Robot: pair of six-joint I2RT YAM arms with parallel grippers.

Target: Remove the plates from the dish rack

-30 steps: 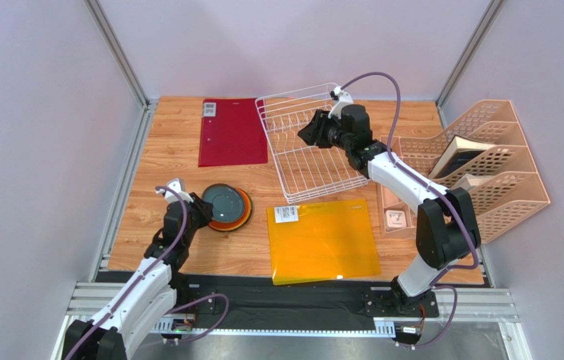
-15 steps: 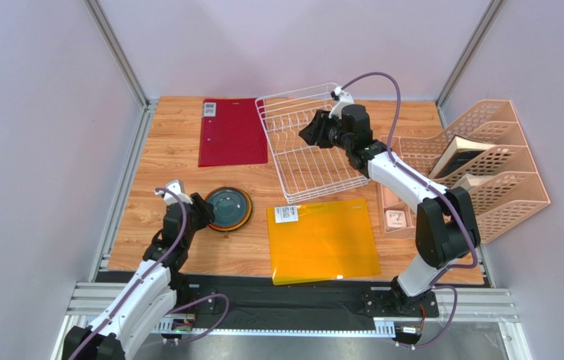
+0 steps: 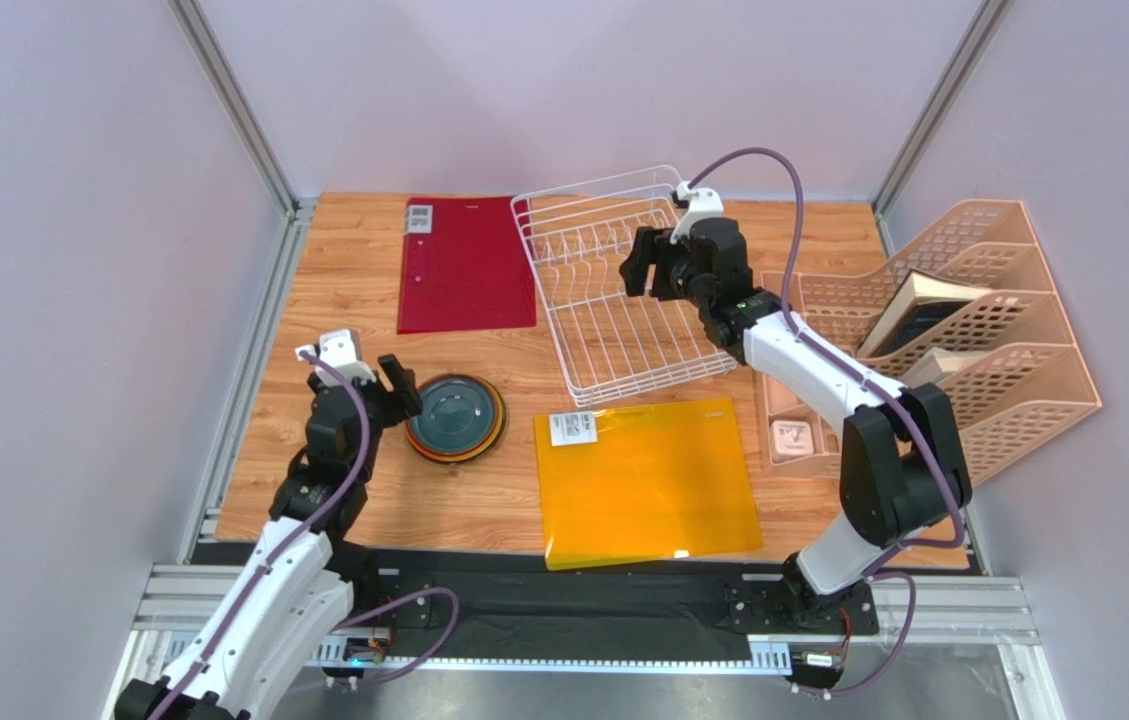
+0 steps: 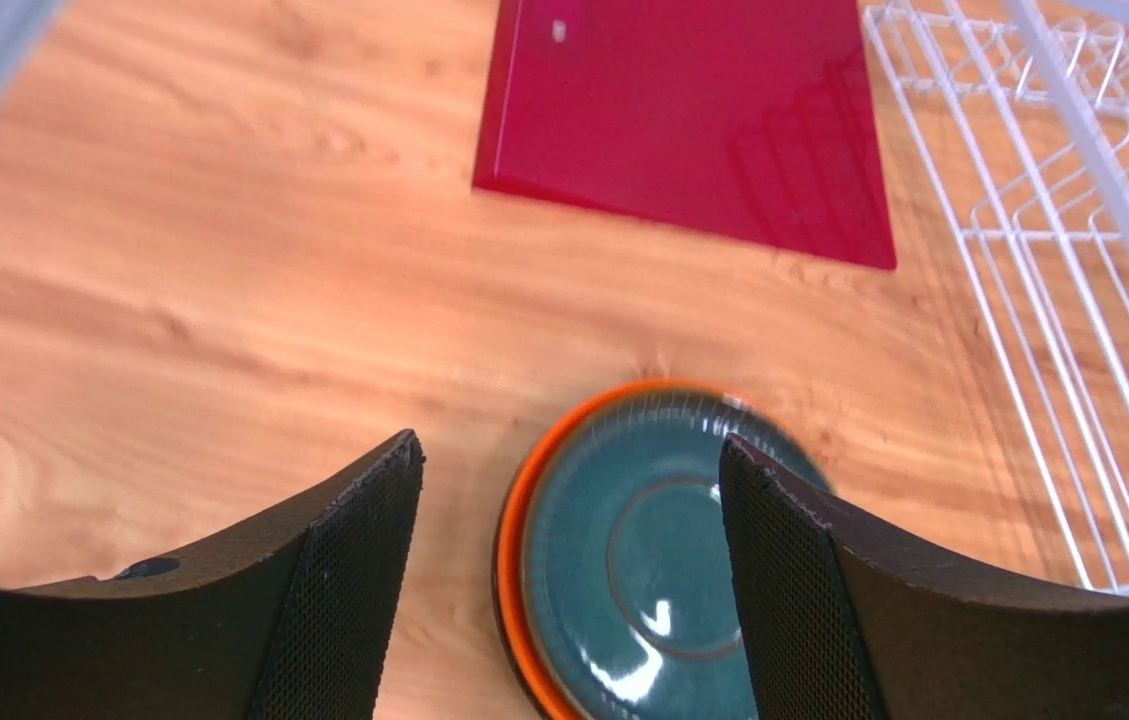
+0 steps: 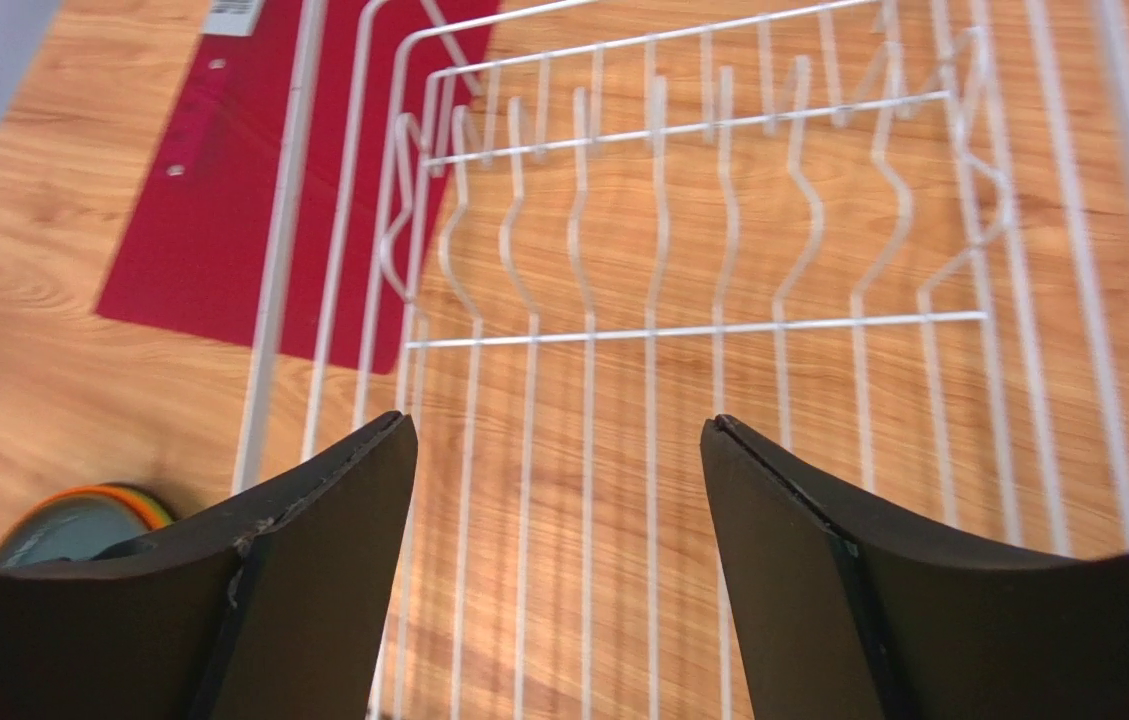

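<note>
the left hand stands wide open with nothing in it, just left of a stack of plates. the stack lies on the table near its left edge, with the dark teal-grey plate on top and an orange plate showing under it. the right hand is also wide open and holds nothing, above the dish rack. the rack sits at the far edge, between a red mat and peach file holders. an orange mat lies at the near edge.
</note>
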